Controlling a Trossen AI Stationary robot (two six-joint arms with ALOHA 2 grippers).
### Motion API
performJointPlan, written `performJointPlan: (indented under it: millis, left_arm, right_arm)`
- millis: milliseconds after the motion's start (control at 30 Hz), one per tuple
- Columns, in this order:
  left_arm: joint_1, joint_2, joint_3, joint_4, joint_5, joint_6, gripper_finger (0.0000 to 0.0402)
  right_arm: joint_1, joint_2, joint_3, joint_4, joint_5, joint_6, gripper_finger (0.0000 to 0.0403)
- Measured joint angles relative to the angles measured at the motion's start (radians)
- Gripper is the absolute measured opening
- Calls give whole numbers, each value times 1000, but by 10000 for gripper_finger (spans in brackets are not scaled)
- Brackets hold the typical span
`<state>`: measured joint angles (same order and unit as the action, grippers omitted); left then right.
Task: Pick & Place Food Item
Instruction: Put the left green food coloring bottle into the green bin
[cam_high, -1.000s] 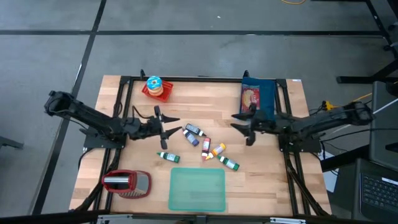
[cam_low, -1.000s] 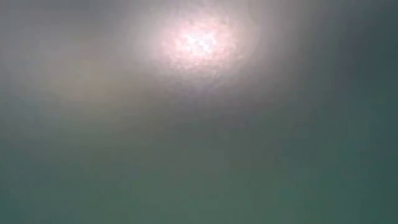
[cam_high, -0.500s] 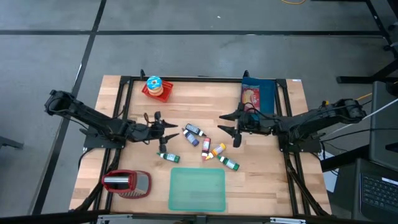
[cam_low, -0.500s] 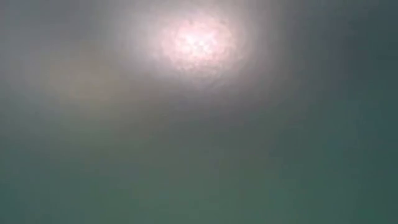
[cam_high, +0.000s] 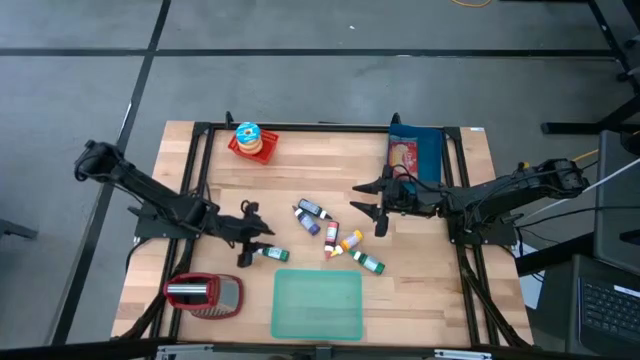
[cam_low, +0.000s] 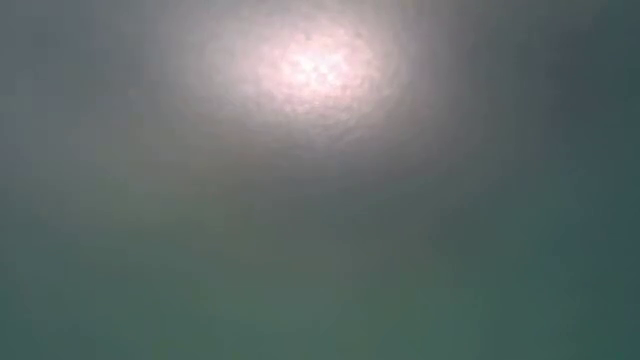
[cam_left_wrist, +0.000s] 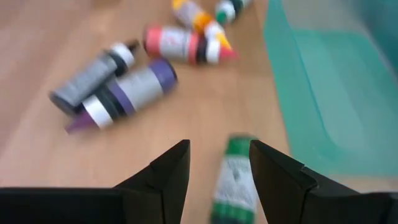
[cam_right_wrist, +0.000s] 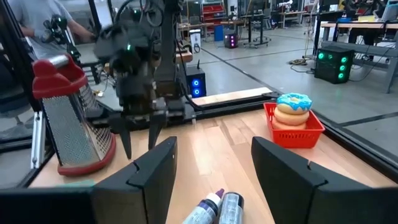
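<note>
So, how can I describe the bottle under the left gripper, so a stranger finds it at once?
Start at the green tray at the table's near edge. Just past its left corner lies a small bottle with a green cap, under the open left gripper. It lies alone, apart from the cluster of bottles mid-table.

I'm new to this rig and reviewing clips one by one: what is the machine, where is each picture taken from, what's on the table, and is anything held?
Two dark robot arms work at a wooden table. The overhead picture shows both; each wrist picture looks out past its own arm's fingers; the table-level picture shows only haze.

The left gripper is open, tilted down over a green bottle beside the teal tray. The right gripper is open too, hanging level. Neither holds anything.

Also there: scattered small bottles, a red-handled grater, doughnuts in a red basket, and a red food packet in a blue bin.
</note>
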<state>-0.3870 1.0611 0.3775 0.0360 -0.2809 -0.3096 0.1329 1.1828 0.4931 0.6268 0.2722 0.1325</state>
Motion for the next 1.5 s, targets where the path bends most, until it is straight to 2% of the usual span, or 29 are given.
performJointPlan:
  millis: [200,367,633,900,1133,1500]
  left_arm:
    - [-63,0,0,-152,8,-83,162]
    - [-106,0,0,-228,-42,-83,162]
    - [-111,22,0,-236,-38,-63,162]
    - [-110,123,0,-157,22,-62,162]
    - [-109,204,0,-137,22,-78,162]
    - [-91,222,0,-63,5,-81,161]
  right_arm:
    - [0,0,0,34,0,13,210]
    - [0,0,0,40,0,17,210]
    - [0,0,0,39,-36,22,210]
    - [0,0,0,39,-45,24,210]
    - [0,0,0,39,-45,39,210]
    - [0,0,0,39,-45,39,210]
